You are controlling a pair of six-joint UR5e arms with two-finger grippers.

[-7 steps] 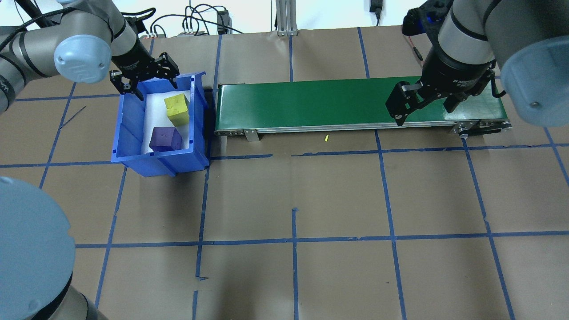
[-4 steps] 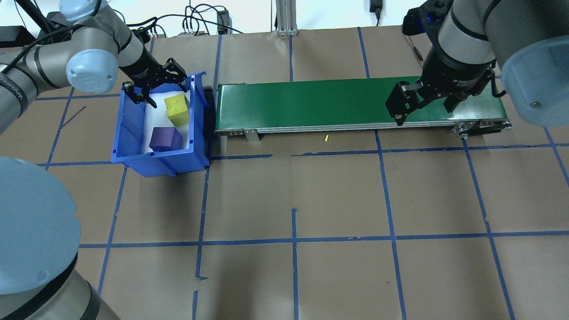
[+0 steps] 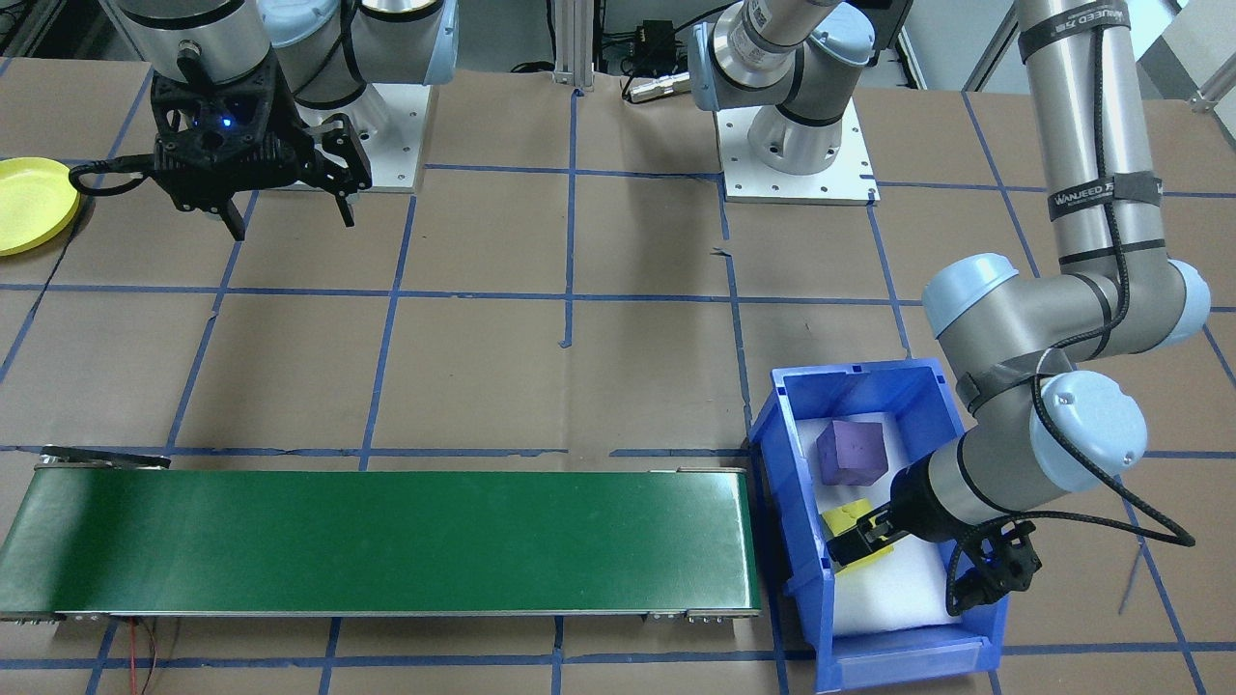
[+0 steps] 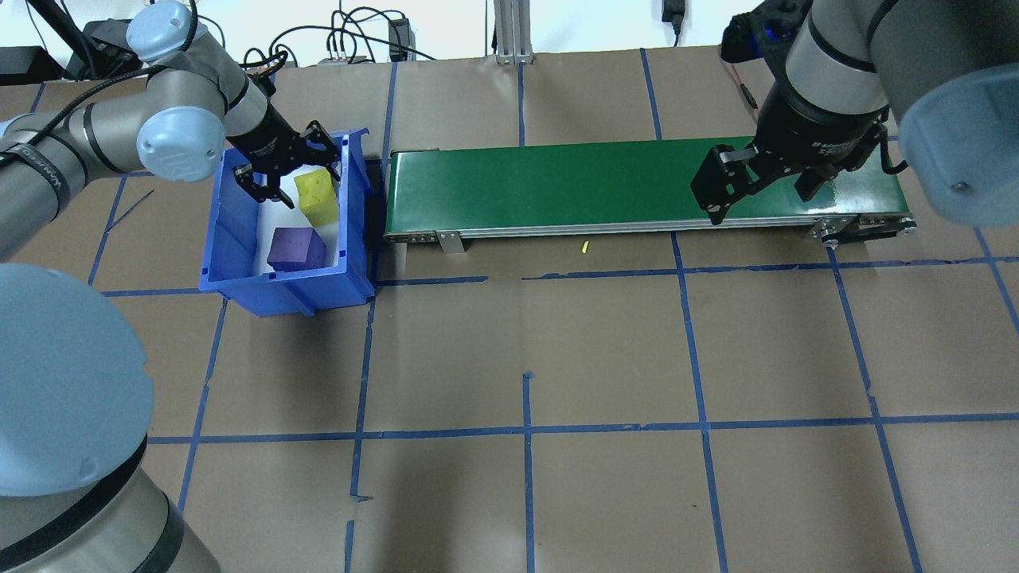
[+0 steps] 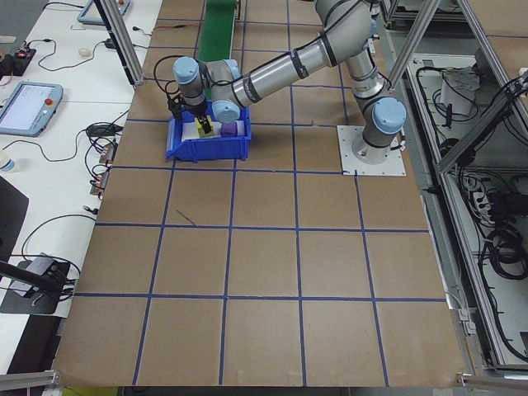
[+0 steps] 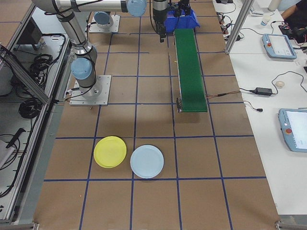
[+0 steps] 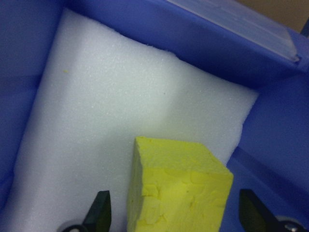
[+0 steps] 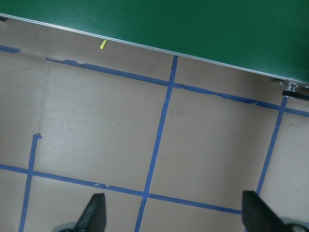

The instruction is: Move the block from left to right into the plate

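The left end effector hangs inside the blue bin, fingers apart on either side of the yellow block, which lies directly below it on white foam. A purple block sits beside it. The right end effector, spread and empty, waits over the green conveyor's far end. The yellow plate lies near the table edge on the robot's right.

On the desk, in the overhead view, the bin sits at about ten o'clock with the conveyor just beside it, running toward two o'clock. In the bin, one block lies at twelve o'clock and the other block nearer, at six, the left pincer spread wide astride the far one. The right pincer hangs over the conveyor's far end; in the exterior right view the plate lies beside a second plate.
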